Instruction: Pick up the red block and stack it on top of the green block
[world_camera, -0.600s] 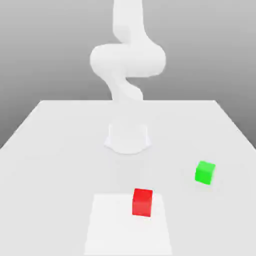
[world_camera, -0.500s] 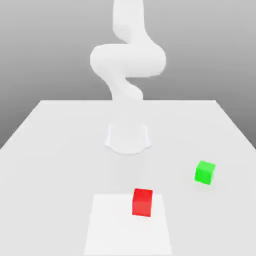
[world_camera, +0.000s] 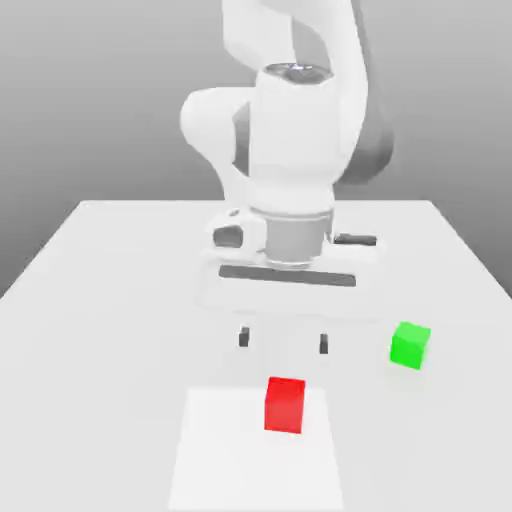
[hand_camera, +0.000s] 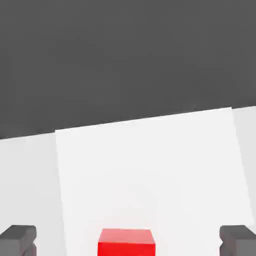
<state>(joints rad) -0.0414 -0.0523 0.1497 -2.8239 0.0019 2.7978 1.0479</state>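
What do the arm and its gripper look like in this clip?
The arm is smooth glossy white with rounded, bulbous links and a grey cylindrical wrist collar. The gripper has a wide white body with a dark slot along its front and two small dark-grey blocky fingertips. No cables or markings are visible.

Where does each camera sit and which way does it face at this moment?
Exterior view: off the arm, facing the robot across the table; arm and open claw show above the red block, green block toward its right.
Hand view: on the hand, looking down past both fingertips at the red block.
Shared: red block, claw.
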